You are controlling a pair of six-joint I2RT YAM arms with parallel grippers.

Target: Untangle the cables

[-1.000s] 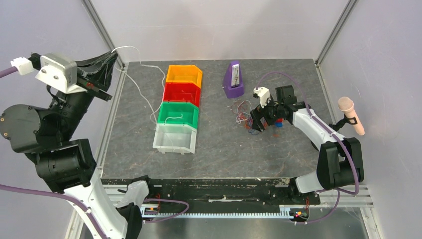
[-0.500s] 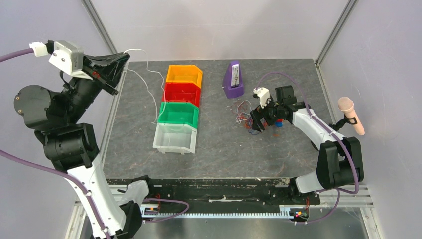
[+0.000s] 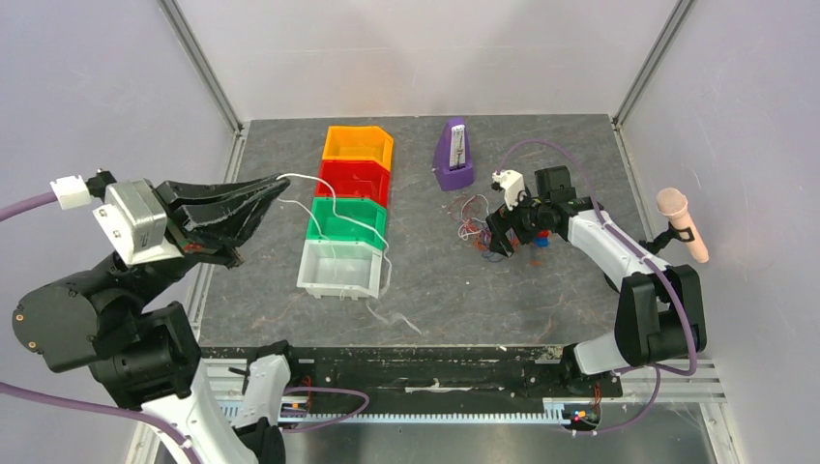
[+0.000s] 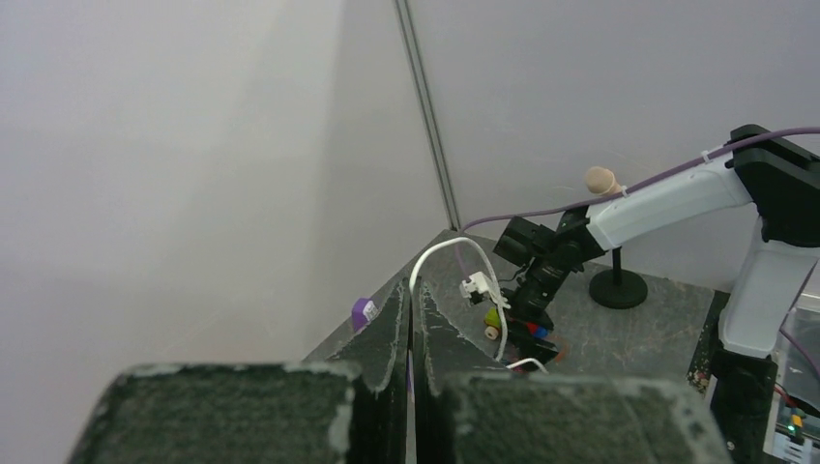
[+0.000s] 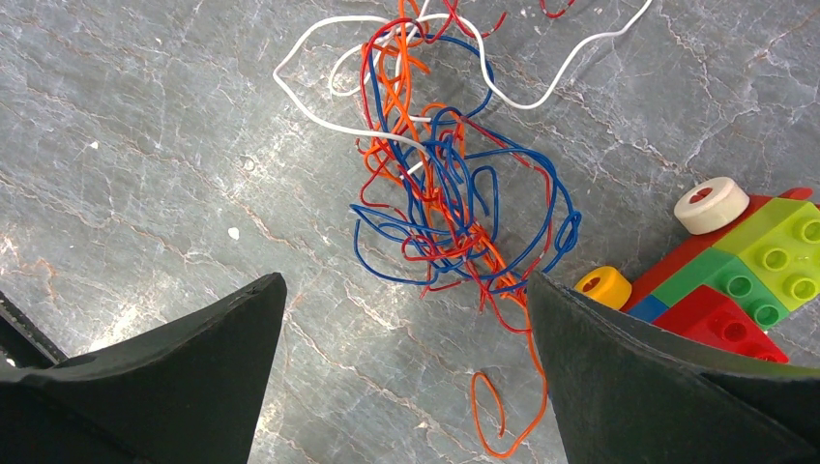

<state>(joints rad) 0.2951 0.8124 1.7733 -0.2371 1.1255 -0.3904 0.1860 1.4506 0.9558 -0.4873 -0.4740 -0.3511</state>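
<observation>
While the left gripper (image 3: 274,187), clamped on a thin white wire (image 4: 432,255), drapes it over the plastic bins (image 3: 334,282), probably for sorting, the right gripper (image 5: 406,290) hangs, jaws apart, above the multicoloured wire knot (image 5: 445,203).

My left gripper (image 4: 411,298) pinches its jaws together on a white cable (image 4: 454,245), which arches up from the tips and falls toward the grey table (image 4: 629,333). Beyond, my right arm (image 4: 658,198) reaches low over the tabletop, near a peach-tipped stand (image 4: 601,180).

Grey table (image 3: 454,290): bins (image 3: 346,220), cables (image 5: 453,227), bricks (image 5: 764,261)
</observation>
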